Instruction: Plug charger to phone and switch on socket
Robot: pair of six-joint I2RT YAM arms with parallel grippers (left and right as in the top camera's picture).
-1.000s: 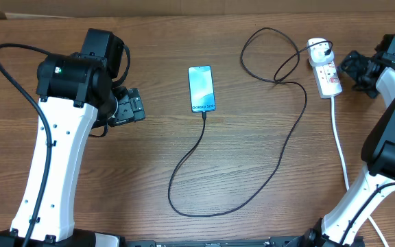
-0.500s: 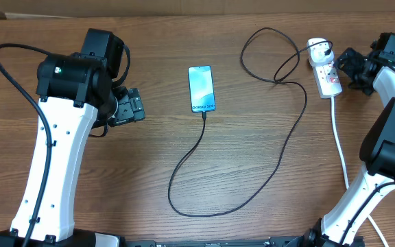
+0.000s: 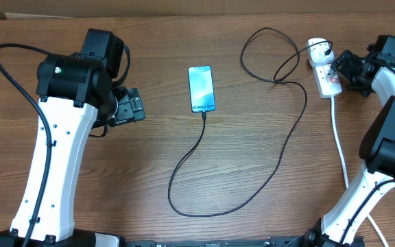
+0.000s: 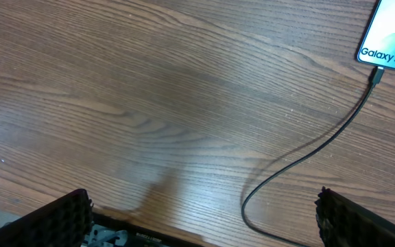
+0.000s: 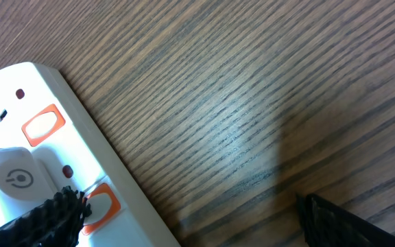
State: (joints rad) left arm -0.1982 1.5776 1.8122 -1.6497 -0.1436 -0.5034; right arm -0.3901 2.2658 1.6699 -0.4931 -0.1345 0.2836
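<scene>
The phone (image 3: 201,88) lies face up at the table's middle back, its blue screen lit; its lower edge (image 4: 387,56) shows in the left wrist view. The charger (image 3: 280,158) is a thin black cable; its connector (image 4: 376,75) sits at the phone's bottom edge, and its white plug (image 3: 319,48) sits in the socket (image 3: 325,71). My left gripper (image 3: 134,106) is open, well left of the phone, nothing between its fingers (image 4: 53,223). My right gripper (image 3: 343,72) is open at the socket's right side. One of its fingertips (image 5: 43,223) overlaps the socket (image 5: 46,158) beside an orange-framed switch (image 5: 96,206).
The socket's thick white cord (image 3: 339,147) runs from the strip toward the front right, past my right arm's base. The charger cable makes a wide loop (image 3: 177,202) across the table's middle front and a smaller loop (image 3: 266,33) at the back.
My right gripper has moved left, from beside the socket to right against it. The left arm, phone and cable have not moved.
</scene>
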